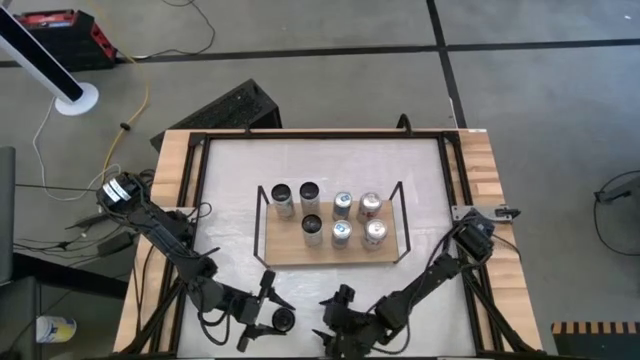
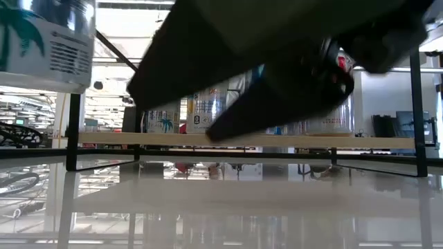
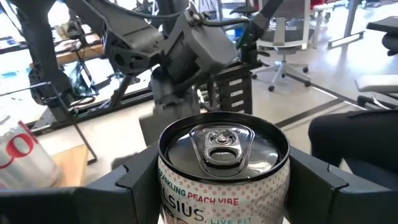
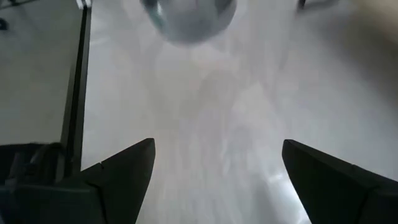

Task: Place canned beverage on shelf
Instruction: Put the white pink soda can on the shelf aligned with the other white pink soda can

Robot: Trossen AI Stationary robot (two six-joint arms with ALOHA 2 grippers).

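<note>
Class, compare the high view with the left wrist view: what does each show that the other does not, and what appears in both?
Only the high view shows the shelf with seven cans standing on it, one slot at its near left free, and both arms at the table's near edge. Only the left wrist view shows the held can's pull-tab lid and lettering, gripped between two fingers. Both show that can in the left gripper and the right gripper, open.

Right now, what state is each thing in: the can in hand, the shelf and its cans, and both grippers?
Held can: upright, unopened, between the left gripper's fingers.
Left gripper: shut on the held can, at the table's near edge, short of the shelf.
Right gripper: open, empty, over the white table top.
Shelf: seven cans standing, front-left slot free.
Shelf cans: upright, in two rows.
</note>
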